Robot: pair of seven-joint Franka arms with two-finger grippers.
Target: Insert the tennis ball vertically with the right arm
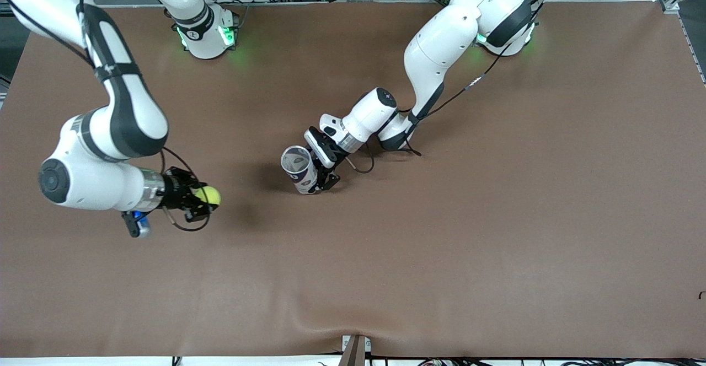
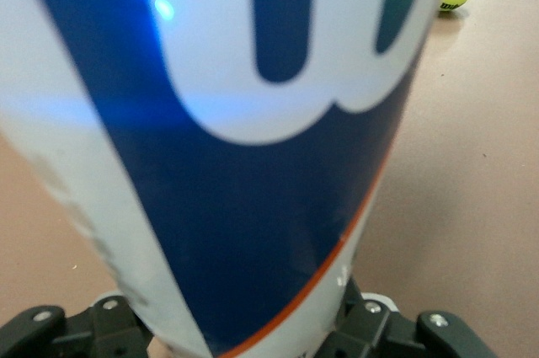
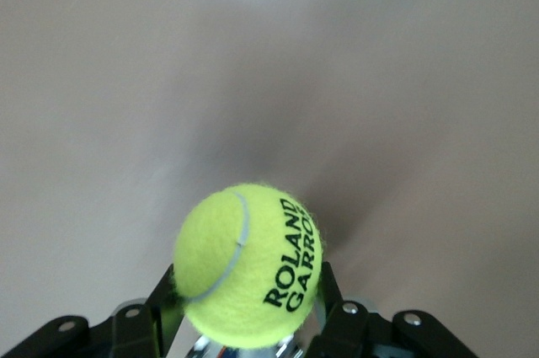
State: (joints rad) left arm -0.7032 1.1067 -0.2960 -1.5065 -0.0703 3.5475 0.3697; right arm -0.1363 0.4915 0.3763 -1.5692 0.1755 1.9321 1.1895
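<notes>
Right hand [image 1: 205,202] is gripping the tennis ball [image 1: 209,195] above the bench [image 1: 496,245], well apart from the can [image 1: 298,169], which the left hand [image 1: 324,181] is clamping upright, mouth upward, toward the left arm's end.

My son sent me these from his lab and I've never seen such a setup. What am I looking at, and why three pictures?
Two robot arms stand at a brown table. One picture looks down from a high camera facing them; the other two come from cameras on each arm's wrist. The right gripper is shut on a yellow tennis ball, holding it above the table toward the right arm's end. The left gripper, near the table's middle, is shut on a tennis ball can, blue and white, with its open mouth facing up.
</notes>
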